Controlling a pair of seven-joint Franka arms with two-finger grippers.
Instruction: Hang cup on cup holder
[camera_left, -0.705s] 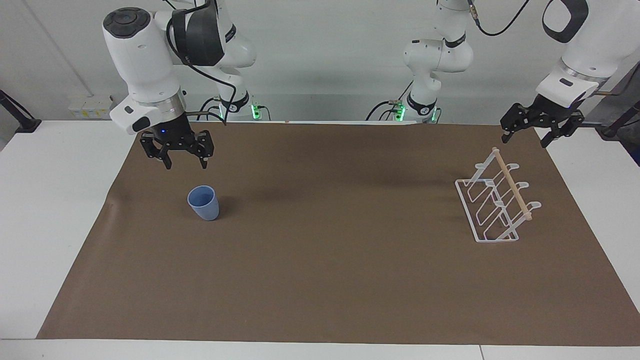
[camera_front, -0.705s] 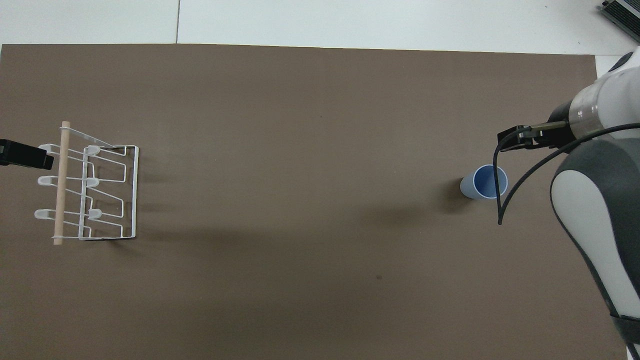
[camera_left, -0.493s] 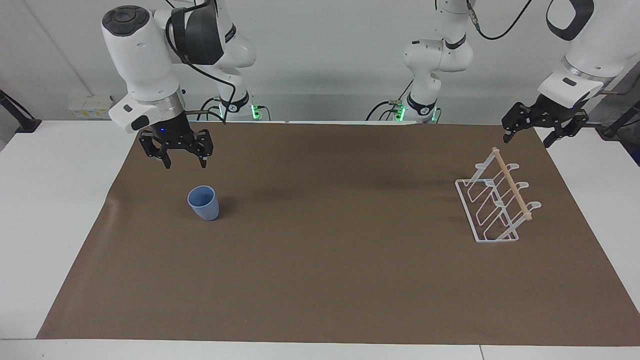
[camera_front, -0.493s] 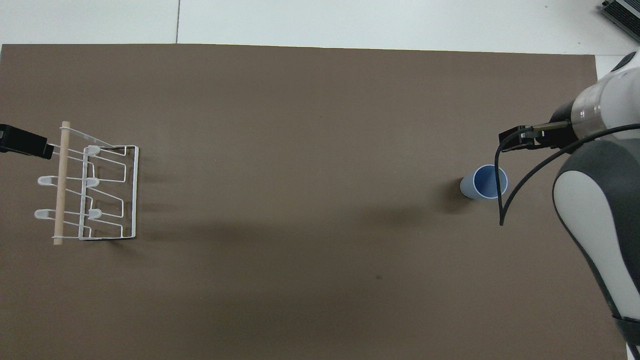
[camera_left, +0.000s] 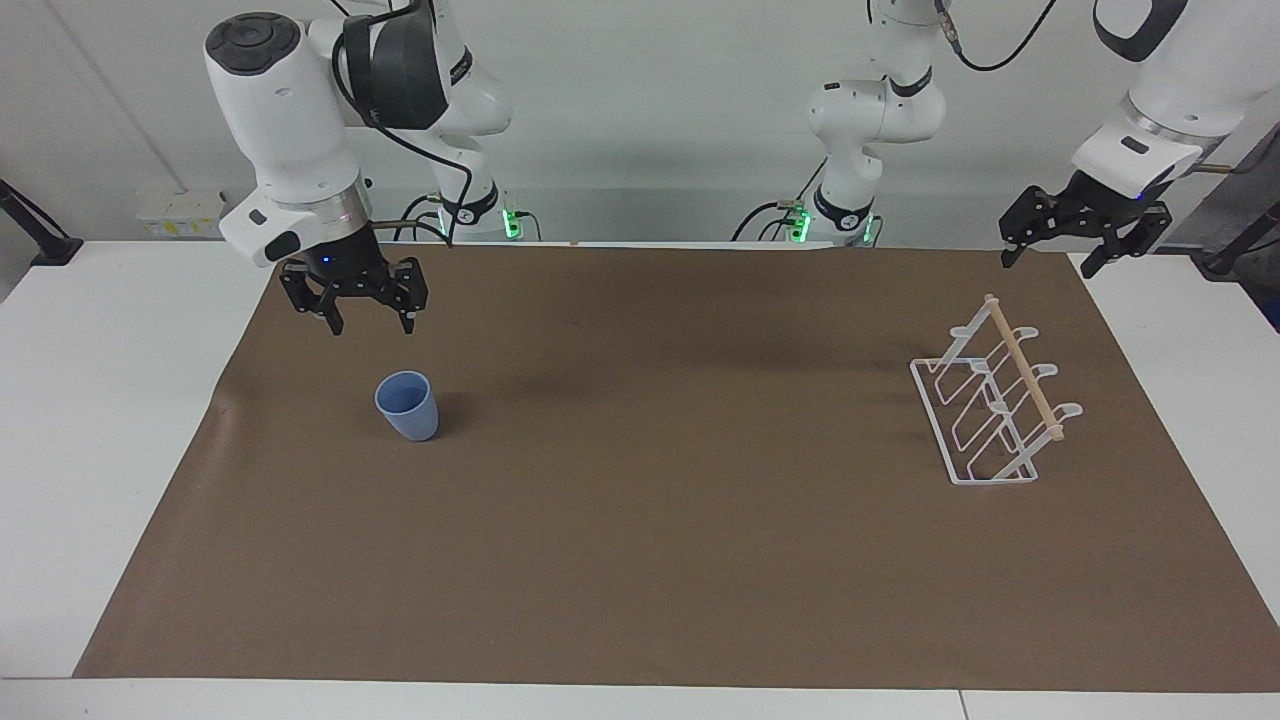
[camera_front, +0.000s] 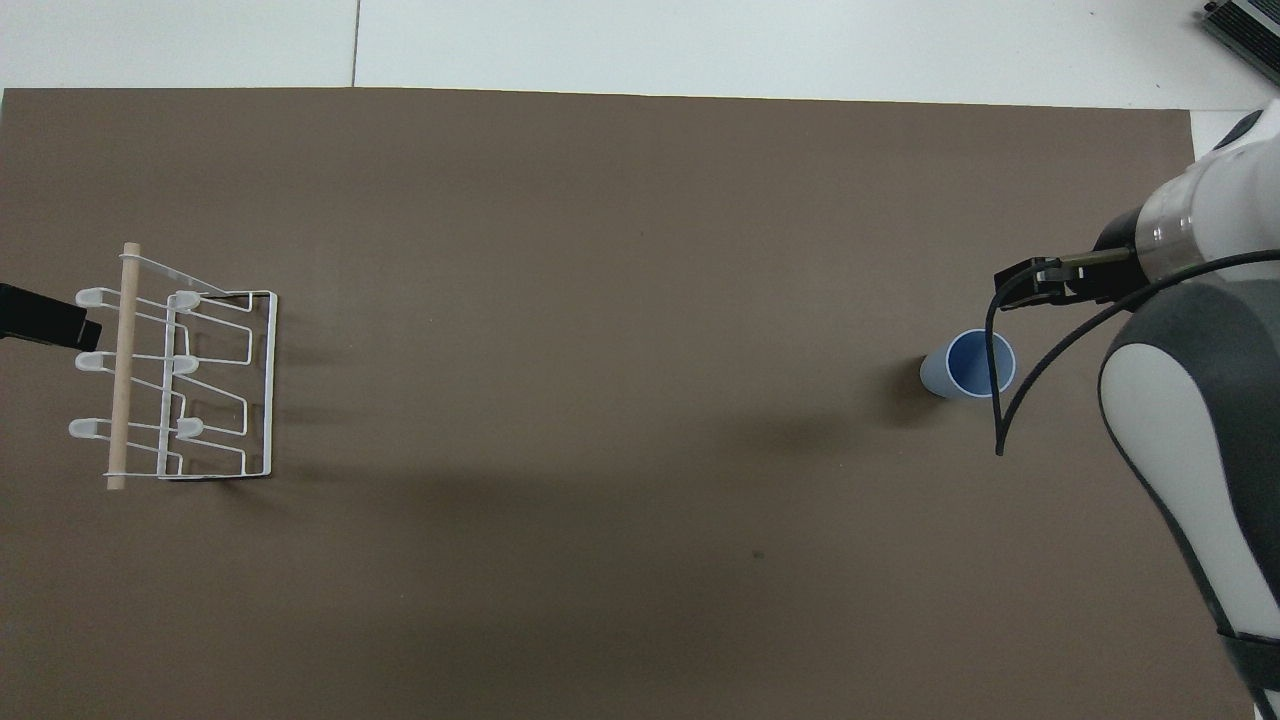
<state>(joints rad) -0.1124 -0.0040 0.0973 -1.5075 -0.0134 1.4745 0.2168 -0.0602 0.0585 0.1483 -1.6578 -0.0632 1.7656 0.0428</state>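
Your right black two-finger gripper (camera_left: 368, 326) hangs raised, jaws apart; your left black two-finger gripper (camera_left: 1047, 265) hangs raised, jaws wide.

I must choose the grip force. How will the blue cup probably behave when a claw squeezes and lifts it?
The cup looks like thin plastic, so probably light and slightly flexible. Its smooth tapered wall might slip downward in a loose grip. Standing upright on its narrower base, it could tip if nudged.

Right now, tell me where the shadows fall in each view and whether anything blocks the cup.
Facing view: the cup throws a soft shadow across the brown mat toward the cup holder; nothing covers it, the right gripper open above. Overhead view: same soft shadow, and a black cable crosses the cup's rim; the left gripper shows only at the edge.
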